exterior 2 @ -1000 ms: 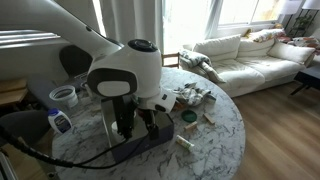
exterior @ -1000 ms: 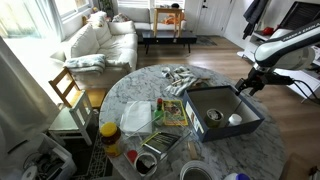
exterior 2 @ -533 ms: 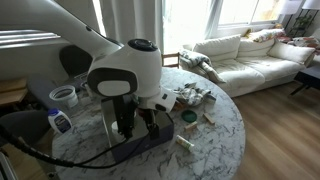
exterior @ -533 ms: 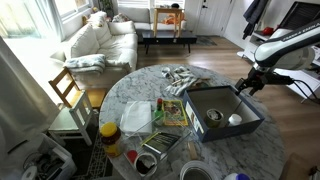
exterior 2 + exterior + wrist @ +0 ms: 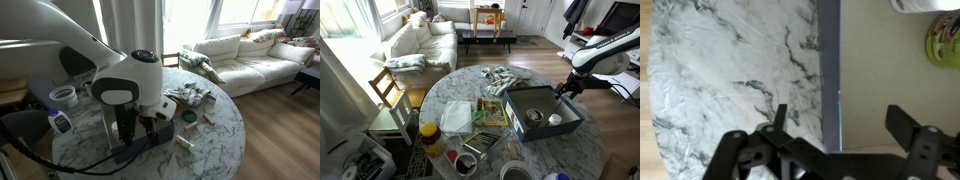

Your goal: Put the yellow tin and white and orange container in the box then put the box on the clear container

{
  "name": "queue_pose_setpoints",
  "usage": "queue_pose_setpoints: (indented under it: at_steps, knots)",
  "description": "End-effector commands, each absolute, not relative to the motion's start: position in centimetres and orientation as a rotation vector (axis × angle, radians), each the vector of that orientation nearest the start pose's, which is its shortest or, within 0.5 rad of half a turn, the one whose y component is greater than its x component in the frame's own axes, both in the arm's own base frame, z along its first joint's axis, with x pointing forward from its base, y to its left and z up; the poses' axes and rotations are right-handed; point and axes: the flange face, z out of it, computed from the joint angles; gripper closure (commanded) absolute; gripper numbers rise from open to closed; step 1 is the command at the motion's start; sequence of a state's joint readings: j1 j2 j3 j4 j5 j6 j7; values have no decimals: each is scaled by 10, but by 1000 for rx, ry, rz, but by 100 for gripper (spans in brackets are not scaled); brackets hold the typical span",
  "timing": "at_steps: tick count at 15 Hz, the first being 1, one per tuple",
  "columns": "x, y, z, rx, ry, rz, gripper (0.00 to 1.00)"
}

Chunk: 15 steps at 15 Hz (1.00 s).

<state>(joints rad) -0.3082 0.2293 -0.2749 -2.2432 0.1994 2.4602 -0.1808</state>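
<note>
The box [image 5: 542, 103] is a shallow dark grey tray on the marble table [image 5: 470, 90]. Inside it lie the yellow tin [image 5: 533, 115] and the white and orange container [image 5: 554, 119]. My gripper [image 5: 563, 92] is open at the box's edge. In the wrist view the gripper [image 5: 840, 120] straddles the box wall [image 5: 828, 70], one finger over the marble and the other over the box floor. The tin [image 5: 946, 42] and the white container [image 5: 925, 4] show at that view's top right edge. The clear container [image 5: 477, 152] sits near the table's front edge.
A jar with a yellow lid [image 5: 430, 131], a white sheet [image 5: 458, 117], a colourful book [image 5: 495, 112] and a striped cloth [image 5: 500, 78] lie on the table. A wooden chair [image 5: 388, 90] stands beside it. The arm's body [image 5: 125, 85] hides most of the box [image 5: 165, 140] in only one outside view.
The arm has shifted slightly over the box's edge. The jaws stay open and the things in the box have not moved.
</note>
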Motion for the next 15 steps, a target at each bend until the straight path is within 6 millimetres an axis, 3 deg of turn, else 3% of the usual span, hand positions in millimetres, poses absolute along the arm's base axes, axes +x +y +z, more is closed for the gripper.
queue_pose_setpoints:
  at_steps: [1,4,5,7,15]
  knots:
    - [446,-304,248,-2936,867,-16,0]
    - [445,-305,239,-2913,883,-5,4]
    - [446,-305,237,-2904,889,-1,28]
    - [445,-305,234,-2884,893,-6,32]
    - [444,-310,227,-2830,946,-61,94]
